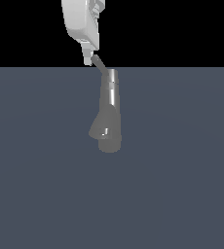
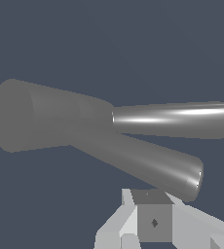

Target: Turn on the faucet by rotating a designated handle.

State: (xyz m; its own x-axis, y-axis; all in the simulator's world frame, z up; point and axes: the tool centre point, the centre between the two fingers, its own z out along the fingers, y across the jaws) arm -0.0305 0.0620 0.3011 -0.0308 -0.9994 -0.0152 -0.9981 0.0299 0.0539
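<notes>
The job looks barely begun or just at the point of contact: the claw [image 1: 89, 59] sits at the tip of the handle [image 1: 99, 62], the thin grey rod that sticks out sideways and upward from the top of the faucet [image 1: 109, 112], toward the exterior view's left. From that view the fingertip seems to touch the rod's end or sit just beside it, but I cannot tell which, and nothing shows that the rod has been swung round at all, so I judge the turning itself is still to do. The faucet stands near the middle of the flat grey-blue tabletop [image 1: 182, 185], a tall column widening to a flared base, with a stubby angled spout [image 1: 98, 127] branching off low on the side toward the exterior view's left. In the wrist view the faucet [image 2: 60, 119] lies across the picture, its top looking wide at one end, the shiny column running to the other, and the handle [image 2: 148, 165] angling toward the camera and the claw; the claw [image 2: 150, 221] shows only as pale blocks at the edge, and the handle shows plainly there, its tip just beside the claw. Whether the claw is spread or pressed together I cannot tell from either view, as the fingers overlap and are partly cut off. By count: one faucet, one handle, one spout, one arm with one claw, and one tabletop.
</notes>
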